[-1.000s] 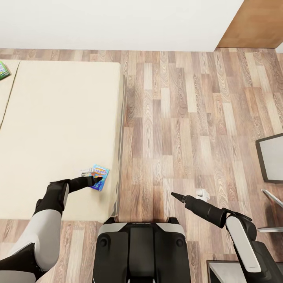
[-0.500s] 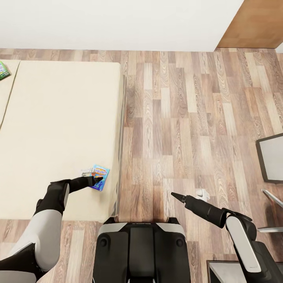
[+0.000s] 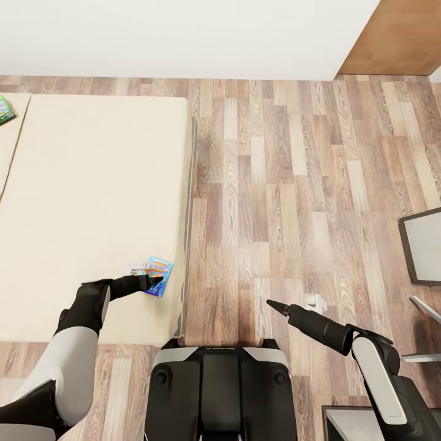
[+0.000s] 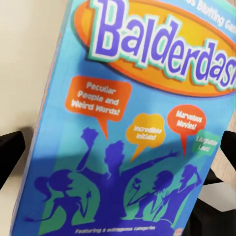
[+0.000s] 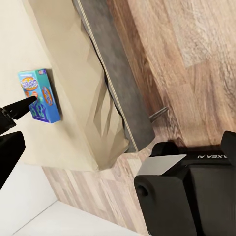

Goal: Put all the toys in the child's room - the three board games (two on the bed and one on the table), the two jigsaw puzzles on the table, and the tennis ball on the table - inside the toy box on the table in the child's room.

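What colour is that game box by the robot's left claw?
Mostly blue, with an orange oval title and purple figures; the blue board game shows best in the left wrist view.

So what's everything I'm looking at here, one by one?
Blue board game: one, blue with orange logo, near the bed's right edge, at the left pincer.
Second board game: one, green-white, far left on the bed.
Bed: one, cream mattresses.
Floor: brown wood planks.
Wall: white.
Table: one, pale grey top, far right.
Left pincer: black, at the blue game.
Right pincer: black, over the floor.
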Motion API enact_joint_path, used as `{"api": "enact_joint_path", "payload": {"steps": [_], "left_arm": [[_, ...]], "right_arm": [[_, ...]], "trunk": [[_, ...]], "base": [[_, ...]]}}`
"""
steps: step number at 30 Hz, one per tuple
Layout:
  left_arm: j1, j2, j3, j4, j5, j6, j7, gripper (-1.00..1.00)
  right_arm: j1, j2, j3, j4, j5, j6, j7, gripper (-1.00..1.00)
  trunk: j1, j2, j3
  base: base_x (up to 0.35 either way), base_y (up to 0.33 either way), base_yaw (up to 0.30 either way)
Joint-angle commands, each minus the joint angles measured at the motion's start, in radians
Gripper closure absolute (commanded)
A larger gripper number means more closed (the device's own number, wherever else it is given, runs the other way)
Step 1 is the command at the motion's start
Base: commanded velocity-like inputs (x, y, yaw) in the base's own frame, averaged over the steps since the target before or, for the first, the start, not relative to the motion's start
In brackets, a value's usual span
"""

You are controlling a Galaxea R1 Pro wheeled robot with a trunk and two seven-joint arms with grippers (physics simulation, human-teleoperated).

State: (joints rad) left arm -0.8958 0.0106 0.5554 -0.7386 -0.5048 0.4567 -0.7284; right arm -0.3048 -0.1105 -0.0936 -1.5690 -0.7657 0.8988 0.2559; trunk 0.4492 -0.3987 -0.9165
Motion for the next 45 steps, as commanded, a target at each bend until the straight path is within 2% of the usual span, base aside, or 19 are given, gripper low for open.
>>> {"api": "enact_joint_path", "payload": {"steps": [1,45], "left_arm": [[0.0,-0.001,0.003,0.005,-0.005,0.012,-0.009,-1.0],[0.012,-0.011,0.001,0.005,-0.006,0.008,-0.022,-1.0]], "right_arm": [[0.0,0.0,-0.002,0.0,0.007,0.005,0.008,-1.0],[0.0,-0.001,-0.002,0.0,0.006,0.006,0.009,-1.0]], "trunk": [[0.001,-0.001,-0.001],[0.001,-0.001,-0.001]], "base": [[0.0,0.0,0.0],[0.0,0.0,0.0]]}}
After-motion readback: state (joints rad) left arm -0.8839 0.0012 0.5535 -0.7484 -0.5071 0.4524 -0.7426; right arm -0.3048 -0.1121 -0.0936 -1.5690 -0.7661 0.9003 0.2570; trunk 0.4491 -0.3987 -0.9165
